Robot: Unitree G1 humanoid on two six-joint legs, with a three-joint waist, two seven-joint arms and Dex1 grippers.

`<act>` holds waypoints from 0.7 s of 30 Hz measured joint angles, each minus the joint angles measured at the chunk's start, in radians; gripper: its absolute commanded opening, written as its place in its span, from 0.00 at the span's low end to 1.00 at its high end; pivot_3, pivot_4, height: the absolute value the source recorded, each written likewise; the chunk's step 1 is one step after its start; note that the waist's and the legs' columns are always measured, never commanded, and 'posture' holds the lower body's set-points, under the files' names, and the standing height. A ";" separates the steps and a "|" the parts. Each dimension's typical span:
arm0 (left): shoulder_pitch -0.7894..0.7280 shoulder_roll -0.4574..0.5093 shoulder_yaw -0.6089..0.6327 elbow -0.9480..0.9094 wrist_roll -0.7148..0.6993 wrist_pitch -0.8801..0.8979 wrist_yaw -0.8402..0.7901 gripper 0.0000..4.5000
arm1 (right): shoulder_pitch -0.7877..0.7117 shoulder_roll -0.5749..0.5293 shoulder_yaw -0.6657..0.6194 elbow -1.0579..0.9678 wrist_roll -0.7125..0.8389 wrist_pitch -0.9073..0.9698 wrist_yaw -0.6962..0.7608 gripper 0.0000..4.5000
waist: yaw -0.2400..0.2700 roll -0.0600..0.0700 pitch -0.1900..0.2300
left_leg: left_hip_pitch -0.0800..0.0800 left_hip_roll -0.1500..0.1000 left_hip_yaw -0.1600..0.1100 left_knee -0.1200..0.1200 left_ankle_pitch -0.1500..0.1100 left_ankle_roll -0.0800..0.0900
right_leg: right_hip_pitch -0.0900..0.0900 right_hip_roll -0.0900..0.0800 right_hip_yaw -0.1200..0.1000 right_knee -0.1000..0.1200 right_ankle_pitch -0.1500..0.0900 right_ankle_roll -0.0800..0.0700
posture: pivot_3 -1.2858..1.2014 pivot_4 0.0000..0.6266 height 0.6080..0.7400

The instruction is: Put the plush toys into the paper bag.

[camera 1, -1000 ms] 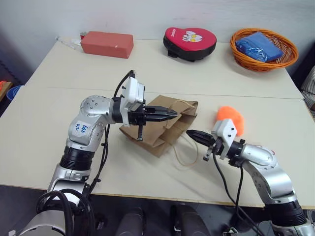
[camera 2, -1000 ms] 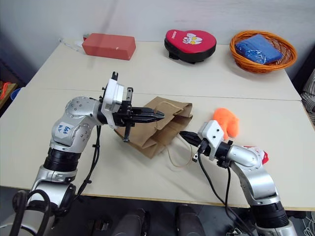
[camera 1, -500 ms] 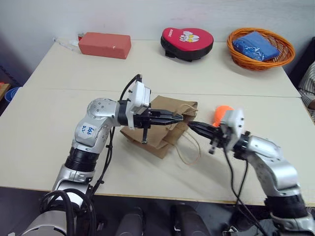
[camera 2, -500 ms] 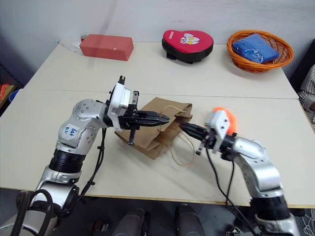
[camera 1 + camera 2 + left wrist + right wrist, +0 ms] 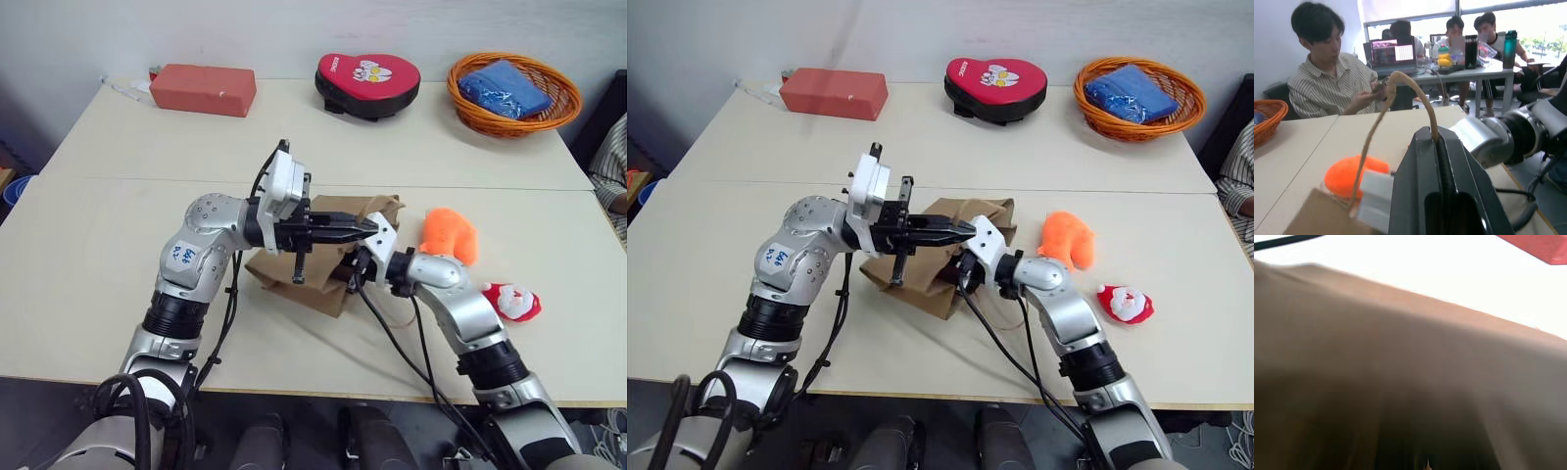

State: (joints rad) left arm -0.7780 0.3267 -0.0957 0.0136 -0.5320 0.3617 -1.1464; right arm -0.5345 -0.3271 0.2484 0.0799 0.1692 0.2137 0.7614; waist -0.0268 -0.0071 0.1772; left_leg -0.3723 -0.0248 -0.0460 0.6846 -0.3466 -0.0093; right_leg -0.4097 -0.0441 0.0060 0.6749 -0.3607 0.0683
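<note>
Office: people at laptop desks

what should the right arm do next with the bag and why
Probably spread the paper bag mouth open. The left gripper is shut on the bag's cord handle, the right gripper sits at the mouth, and the orange plush and Santa plush lie outside on the table.

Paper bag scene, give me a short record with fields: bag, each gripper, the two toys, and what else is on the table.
paper bag: lying on table, no toy seen inside
left gripper: shut on the bag's cord handle
right gripper: pushed in at the bag, shut
orange plush: on table beside bag
Santa plush: on table
others: heart-shaped pad, red box, orange basket holding blue cloth
</note>
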 measured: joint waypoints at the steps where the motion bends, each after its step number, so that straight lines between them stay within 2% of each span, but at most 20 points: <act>1: -0.004 0.001 0.009 0.000 -0.003 0.007 0.003 0.00 | -0.005 0.011 0.003 0.041 -0.011 -0.029 0.000 0.00 | -0.001 0.000 0.000 | 0.000 0.000 0.000 0.000 0.000 0.000 | 0.000 0.000 0.000 0.000 0.000 0.000 | 0.52 0.24 1.00; 13: -0.018 0.042 0.092 0.000 -0.022 0.036 0.041 0.00 | 0.001 0.029 0.001 0.248 -0.050 -0.216 0.015 0.00 | -0.004 0.000 0.000 | 0.000 0.000 0.000 0.000 0.000 -0.001 | 0.000 0.000 0.000 0.000 0.000 0.000 | 0.52 0.24 1.00; 21: -0.019 0.042 0.139 -0.006 -0.081 0.076 0.089 0.00 | -0.027 0.023 0.010 0.258 -0.079 -0.168 0.035 0.00 | -0.004 0.000 0.000 | 0.001 0.000 0.000 0.001 0.000 -0.001 | 0.000 0.000 0.000 0.000 0.000 0.000 | 0.52 0.24 1.00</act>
State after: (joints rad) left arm -0.7972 0.3683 0.0432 0.0073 -0.6125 0.4382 -1.0576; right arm -0.5617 -0.3037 0.2581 0.3382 0.0899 0.0458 0.7965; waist -0.0303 -0.0073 0.1769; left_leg -0.3714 -0.0247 -0.0462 0.6861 -0.3462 -0.0102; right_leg -0.4093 -0.0442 0.0060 0.6751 -0.3607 0.0683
